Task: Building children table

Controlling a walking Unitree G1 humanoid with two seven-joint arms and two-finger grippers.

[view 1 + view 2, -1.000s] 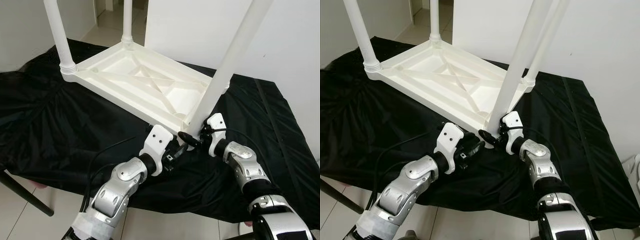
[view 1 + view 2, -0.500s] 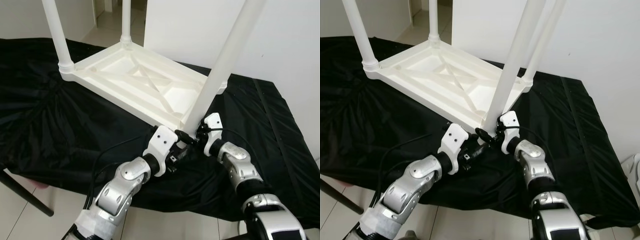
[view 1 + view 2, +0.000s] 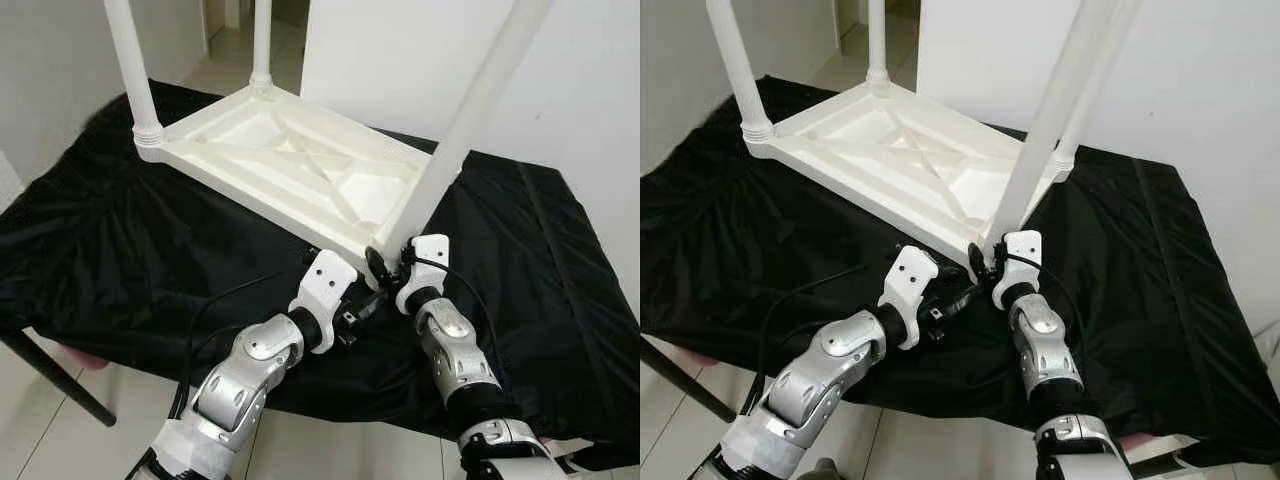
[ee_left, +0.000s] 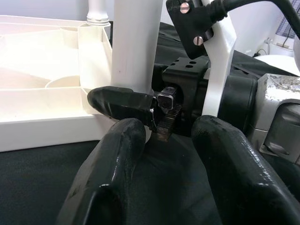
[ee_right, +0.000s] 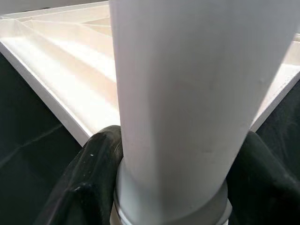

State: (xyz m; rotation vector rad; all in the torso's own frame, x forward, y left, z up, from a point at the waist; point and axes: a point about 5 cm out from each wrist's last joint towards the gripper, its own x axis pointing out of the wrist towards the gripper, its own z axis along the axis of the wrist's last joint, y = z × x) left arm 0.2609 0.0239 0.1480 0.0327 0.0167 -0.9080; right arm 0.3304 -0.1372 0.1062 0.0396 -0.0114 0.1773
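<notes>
Right claw clamped on the near table leg

The upturned table (image 3: 300, 170) lay on the black cloth (image 3: 120, 250); right claw (image 3: 385, 268) gripped the leg (image 3: 440, 180) at its socket, likely seating it, while left claw (image 4: 159, 154) waited, parted, just beside.

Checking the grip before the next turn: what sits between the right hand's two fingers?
The white table leg, near its base; the right wrist view shows the right hand's fingers on either side of it.

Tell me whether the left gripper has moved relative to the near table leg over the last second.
No. The left gripper has stayed beside the base of the near table leg, where the right gripper clamps it.
</notes>
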